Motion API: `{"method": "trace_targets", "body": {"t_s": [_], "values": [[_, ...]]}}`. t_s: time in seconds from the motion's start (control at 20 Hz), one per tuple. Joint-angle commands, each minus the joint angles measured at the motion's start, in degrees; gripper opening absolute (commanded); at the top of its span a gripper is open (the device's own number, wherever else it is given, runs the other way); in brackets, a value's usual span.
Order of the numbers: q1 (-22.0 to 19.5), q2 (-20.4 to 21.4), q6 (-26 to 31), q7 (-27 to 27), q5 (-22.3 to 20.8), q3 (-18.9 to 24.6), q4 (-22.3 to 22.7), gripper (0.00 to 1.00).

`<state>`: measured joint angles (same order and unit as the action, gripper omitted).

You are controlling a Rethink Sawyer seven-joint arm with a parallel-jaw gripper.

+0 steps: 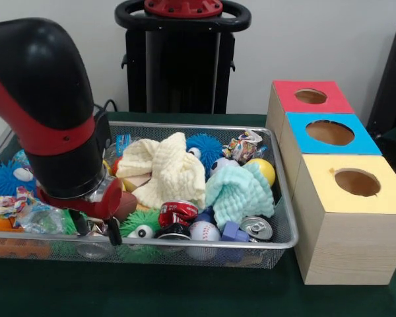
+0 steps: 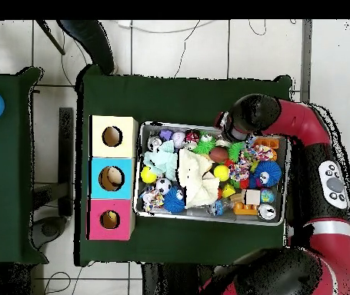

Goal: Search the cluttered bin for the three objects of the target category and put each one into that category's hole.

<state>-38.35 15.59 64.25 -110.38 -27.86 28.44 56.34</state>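
The silver wire mesh bin (image 1: 204, 245) is full of mixed toys, cloths and cans. Three wooden boxes stand to its right, each with a round hole: red (image 1: 310, 96), blue (image 1: 330, 132) and yellow (image 1: 356, 181). My gripper (image 1: 98, 231) reaches down into the bin's front left part. Its two black fingers (image 1: 83, 223) stand apart over clutter next to a green spiky ball with an eye (image 1: 142, 226), and I see nothing held between them. In the overhead view my arm (image 2: 251, 115) covers the gripper at the bin's corner (image 2: 281, 138).
In the bin lie a cream cloth (image 1: 165, 168), a mint cloth (image 1: 237, 191), a blue spiky ball (image 1: 204, 148), a yellow ball (image 1: 265, 169), a baseball (image 1: 204, 231), a red can (image 1: 178, 212) and a silver can (image 1: 256, 228). The pedestal (image 1: 181, 59) stands behind.
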Motion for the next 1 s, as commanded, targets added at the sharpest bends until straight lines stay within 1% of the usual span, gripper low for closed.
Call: {"method": "trace_targets", "body": {"t_s": [0.05,0.1,0.15,0.2,0.25,0.35,0.4,0.45,0.6,0.7,0.8,0.9,0.95,1.0], "values": [[0.84,-9.1,0.05,20.58,-3.79,3.76,-9.18,1.0],[0.3,-8.59,-1.64,20.28,-3.85,3.62,-7.24,1.0],[-0.91,-7.33,-4.6,19.74,-3.64,3.37,-3.31,1.0],[-1.58,-6.54,-6.08,19.57,-3.56,3.22,-1.18,1.0],[-2.78,-5.01,-8.44,19.12,-3.51,2.89,2.73,1.0],[-4.11,-3.16,-11.5,18.81,-4.02,2.65,6.88,1.0],[-4.45,-2.57,-12.58,19.07,-4.55,2.66,8.13,1.0],[-5.34,-1.61,-15.86,18.61,-5.54,3.04,10.53,0.0],[-5.94,-0.66,-20.54,16.82,-6.52,3.02,13.72,0.0],[-6.3,-0.36,-22.59,17.83,-7.77,3.47,15.99,0.0],[-5.38,1.09,-23.68,14.51,-7.78,2.89,18.44,0.0],[-3.6,5.0,-25.41,10.42,-8.19,1.6,22.52,0.0],[-1.87,8.4,-25.51,7.55,-8.4,0.51,25.35,0.0],[-1.11,10.44,-25.27,5.95,-8.16,0.05,27.27,0.0]]}}
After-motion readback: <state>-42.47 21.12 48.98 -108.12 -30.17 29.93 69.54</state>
